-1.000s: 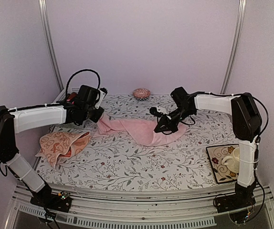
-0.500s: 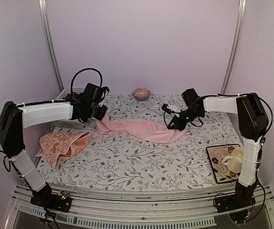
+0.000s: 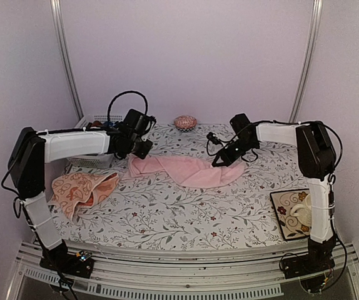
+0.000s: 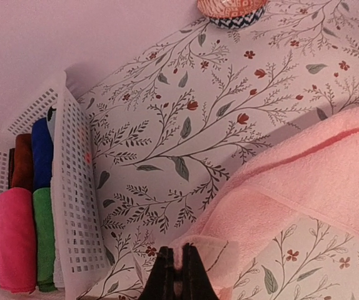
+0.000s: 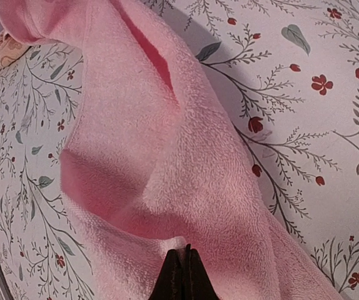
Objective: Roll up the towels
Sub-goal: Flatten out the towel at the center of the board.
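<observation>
Currently left fingers [image 4: 178, 270] pinch pink towel [image 3: 192, 170] corner; right fingers [image 5: 182, 274] pinch opposite end.

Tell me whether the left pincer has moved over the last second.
Yes. The left pincer, shut on a corner of the pink towel, has shifted right, away from the white basket and nearer the small bowl.

The overhead camera looks down from behind the arms over the whole table [image 3: 167, 215], while wrist cameras peer closely past the left gripper [image 4: 178, 256] and right gripper [image 5: 183, 255] at the pink towel [image 3: 189, 170], which all three views share
</observation>
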You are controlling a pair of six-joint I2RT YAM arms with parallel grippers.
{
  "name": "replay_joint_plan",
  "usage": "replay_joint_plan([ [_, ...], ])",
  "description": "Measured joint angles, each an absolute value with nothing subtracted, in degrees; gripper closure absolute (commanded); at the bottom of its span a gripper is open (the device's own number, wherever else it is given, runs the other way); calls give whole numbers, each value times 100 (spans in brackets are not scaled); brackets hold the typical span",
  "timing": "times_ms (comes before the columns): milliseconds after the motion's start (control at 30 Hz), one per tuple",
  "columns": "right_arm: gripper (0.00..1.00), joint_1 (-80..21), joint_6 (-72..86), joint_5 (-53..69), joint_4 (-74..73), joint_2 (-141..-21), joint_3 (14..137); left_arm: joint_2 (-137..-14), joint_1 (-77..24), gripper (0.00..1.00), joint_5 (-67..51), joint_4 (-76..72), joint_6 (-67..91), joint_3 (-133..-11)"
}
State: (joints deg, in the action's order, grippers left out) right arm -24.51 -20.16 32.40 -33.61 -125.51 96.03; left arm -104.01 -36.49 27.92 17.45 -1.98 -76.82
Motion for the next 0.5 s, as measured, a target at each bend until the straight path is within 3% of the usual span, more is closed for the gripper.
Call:
replay_joint_plan([
  [300, 99, -2241, -1450, 3177, -3599, -12682, 9751, -10593, -3618, 100, 2904, 1855, -349, -8025],
  [500, 99, -1789, -1173, 2685, -3277, -11981, 9660, -10556, -3319, 100, 2711, 1859, -543, -8646],
])
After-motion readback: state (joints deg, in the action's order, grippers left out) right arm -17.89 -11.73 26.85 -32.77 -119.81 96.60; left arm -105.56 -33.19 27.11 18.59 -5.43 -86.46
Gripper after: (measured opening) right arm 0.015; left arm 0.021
